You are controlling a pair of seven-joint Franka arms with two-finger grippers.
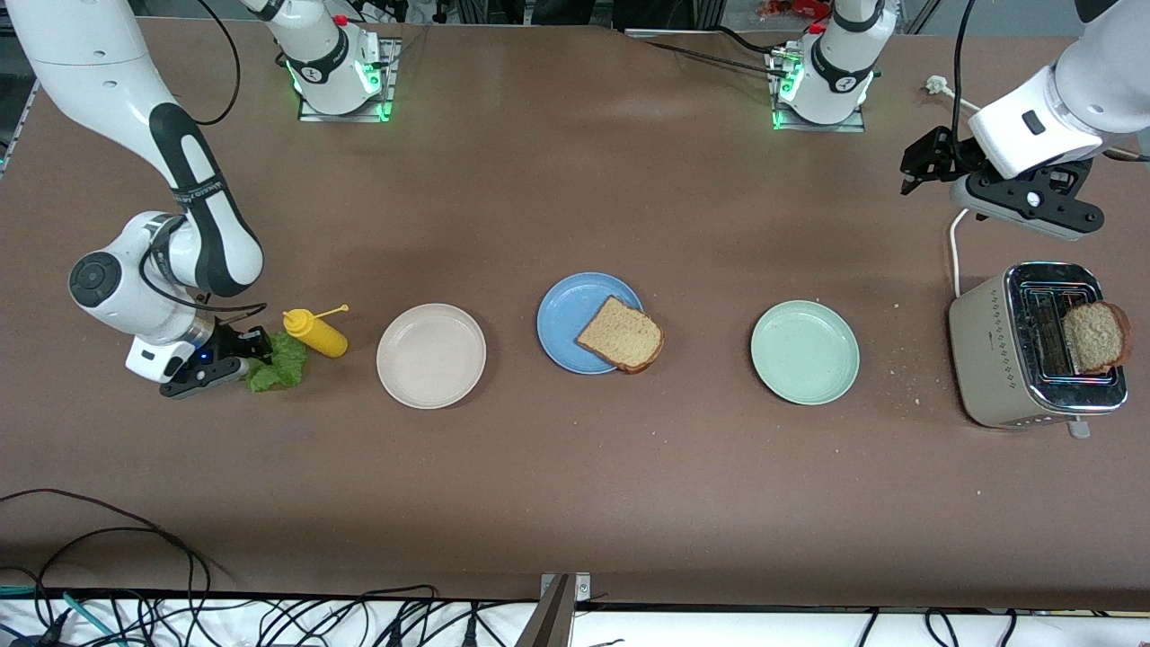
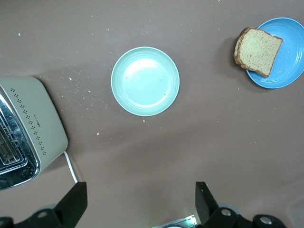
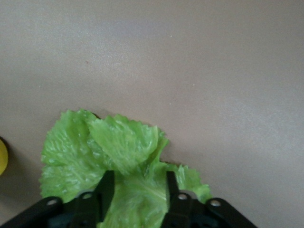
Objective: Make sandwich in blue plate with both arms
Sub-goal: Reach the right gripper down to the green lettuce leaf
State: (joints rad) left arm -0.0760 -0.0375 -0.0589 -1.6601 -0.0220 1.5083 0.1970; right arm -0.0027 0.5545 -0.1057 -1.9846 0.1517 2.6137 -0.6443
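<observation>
At the right arm's end of the tabletop (image 1: 575, 503), the right gripper (image 1: 235, 358) is down at the surface on a green lettuce leaf (image 1: 280, 362). In the right wrist view its two fingers (image 3: 105, 190) stand on either side of the leaf's middle, touching it, so the gripper is closing on the lettuce leaf, which lies flat on the tabletop. Just beside the leaf lies a yellow squeeze bottle (image 1: 316, 332), tipped on its side. Next along the row comes a beige plate (image 1: 431, 356). The blue plate (image 1: 575, 310) sits in the middle of the row, and one bread slice (image 1: 621, 335) rests on it, overhanging the rim toward the front camera and the left arm's end. A pale green plate (image 1: 805, 351) follows, with crumbs scattered near it. At the left arm's end stands a toaster (image 1: 1033, 355) with a second bread slice (image 1: 1096, 337) sticking up from its slot. The left gripper (image 1: 925, 166) waits in the air over the tabletop near the toaster, its fingers (image 2: 75, 202) spread wide and released.
</observation>
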